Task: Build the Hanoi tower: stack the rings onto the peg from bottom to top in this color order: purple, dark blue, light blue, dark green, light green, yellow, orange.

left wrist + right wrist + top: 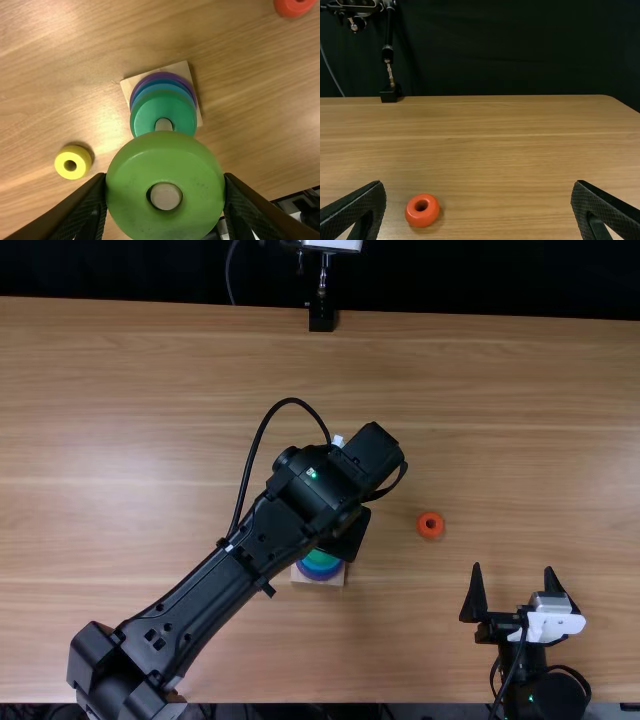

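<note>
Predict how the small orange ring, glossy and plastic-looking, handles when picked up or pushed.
The orange ring looks rigid, its round outline undeformed. Its glossy, rounded sides may slip from an off-centre squeeze. Lying flat, hole up, it would probably slide rather than roll if pushed.

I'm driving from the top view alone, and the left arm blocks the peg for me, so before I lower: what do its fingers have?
Observer: The left fingers hold the light green ring, one on each side of it.

Operator: Is its hole lined up with the peg?

Observer: It looks so: the left wrist view shows the peg's round tip inside the hole. I can't tell whether the ring is around the tip or just over it.

Operator: And the next one, the yellow ring? I can't find it.

Observer: It lies on the table, hole up, apart from the wooden base.
</note>
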`<action>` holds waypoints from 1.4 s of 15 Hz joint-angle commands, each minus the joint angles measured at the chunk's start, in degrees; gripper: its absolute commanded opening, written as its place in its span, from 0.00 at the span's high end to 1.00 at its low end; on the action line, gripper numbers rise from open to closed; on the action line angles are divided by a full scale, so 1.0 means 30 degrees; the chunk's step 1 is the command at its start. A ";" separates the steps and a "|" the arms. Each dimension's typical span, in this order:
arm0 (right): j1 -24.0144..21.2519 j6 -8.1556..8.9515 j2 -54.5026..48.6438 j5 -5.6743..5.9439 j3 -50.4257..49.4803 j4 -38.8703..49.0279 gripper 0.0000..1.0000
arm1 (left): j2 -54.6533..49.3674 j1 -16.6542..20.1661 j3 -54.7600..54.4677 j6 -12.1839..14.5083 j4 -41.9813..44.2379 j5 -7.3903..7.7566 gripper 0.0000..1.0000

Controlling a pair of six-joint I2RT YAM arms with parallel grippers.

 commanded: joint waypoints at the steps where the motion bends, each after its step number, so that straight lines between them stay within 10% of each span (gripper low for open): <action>1: -0.0084 -0.0035 -0.0120 -0.0011 -0.0293 -0.0014 0.00 | 0.0066 -0.0016 -0.0239 -0.0068 -0.0080 0.1434 0.00; 3: -0.0084 -0.0035 -0.0120 -0.0011 -0.0293 -0.0014 0.00 | 0.0008 0.0101 -0.0151 0.0002 -0.0080 0.2559 0.00; 8: -0.0084 -0.0035 -0.0120 -0.0011 -0.0293 -0.0014 0.00 | -0.0842 0.0599 0.1109 0.0143 0.0201 0.0134 0.00; 21: -0.0084 -0.0035 -0.0120 -0.0011 -0.0293 -0.0014 0.00 | -0.9719 0.5258 -1.3598 0.1057 1.0959 -0.0077 0.00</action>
